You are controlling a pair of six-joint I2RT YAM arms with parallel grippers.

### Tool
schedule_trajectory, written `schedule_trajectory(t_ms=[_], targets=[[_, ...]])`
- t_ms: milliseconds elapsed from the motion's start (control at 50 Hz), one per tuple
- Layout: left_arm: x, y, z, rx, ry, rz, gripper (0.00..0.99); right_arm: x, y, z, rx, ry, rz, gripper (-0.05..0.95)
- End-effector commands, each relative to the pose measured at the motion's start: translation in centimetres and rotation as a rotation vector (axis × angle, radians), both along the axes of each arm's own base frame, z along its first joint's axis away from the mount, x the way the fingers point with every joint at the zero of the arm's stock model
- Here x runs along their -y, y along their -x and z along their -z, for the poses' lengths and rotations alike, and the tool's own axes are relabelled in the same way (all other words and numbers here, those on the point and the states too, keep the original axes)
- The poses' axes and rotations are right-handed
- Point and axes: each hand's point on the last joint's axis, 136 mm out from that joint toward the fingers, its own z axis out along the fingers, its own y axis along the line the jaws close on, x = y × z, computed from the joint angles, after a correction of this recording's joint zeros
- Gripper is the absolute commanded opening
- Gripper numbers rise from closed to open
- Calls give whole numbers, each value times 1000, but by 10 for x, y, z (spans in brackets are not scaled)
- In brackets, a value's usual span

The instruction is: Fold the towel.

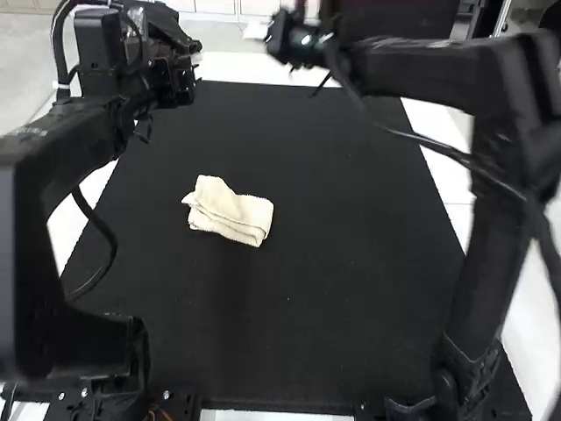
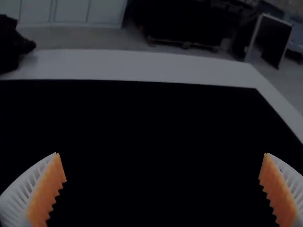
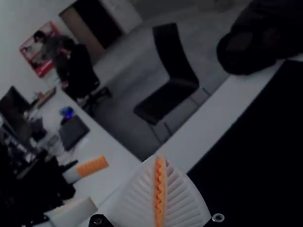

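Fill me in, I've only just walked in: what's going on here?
Two robot arms are at a towel-folding job, but neither is touching the towel right now. It lies folded into a small, slightly uneven bundle on the black mat. The left gripper is open and the right gripper is shut.

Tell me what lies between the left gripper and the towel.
The high view shows just black mat between the left gripper and the towel.
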Motion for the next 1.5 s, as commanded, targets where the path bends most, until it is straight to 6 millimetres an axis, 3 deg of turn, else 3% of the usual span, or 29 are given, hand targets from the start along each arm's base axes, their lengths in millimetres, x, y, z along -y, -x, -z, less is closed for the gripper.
schedule_trajectory(t_ms=[0, 160, 280, 300, 540, 720, 860, 1100, 1180, 1340, 1480], targets=[[-3, 10, -24, 49, 4, -38, 961, 40, 18, -47, 69, -52, 47, 79], [1, 32, -47, 116, -7, -45, 961, 96, 40, -74, 110, -70, 136, 452], [4, 51, -70, 189, -14, -47, 961, 138, 62, -89, 154, -87, 195, 898], [5, 54, -73, 198, -15, -47, 961, 145, 69, -92, 164, -92, 200, 921], [11, 98, -101, 311, -22, -46, 961, 194, 147, -122, 231, -199, 191, 921], [15, 142, -124, 445, -8, -50, 961, 229, 216, -137, 398, -247, 269, 921], [16, 174, -132, 538, -11, -63, 961, 252, 266, -137, 580, -252, 373, 921], [8, 242, -139, 752, -7, -151, 961, 291, 310, -126, 786, -166, 675, 921], [5, 244, -135, 741, -8, -177, 961, 303, 326, -128, 864, -162, 763, 921], [0, 241, -132, 743, -111, -227, 961, 325, 298, -105, 776, -33, 922, 921], [4, 218, -101, 679, -200, -199, 961, 342, 268, -72, 734, 130, 1033, 921]])
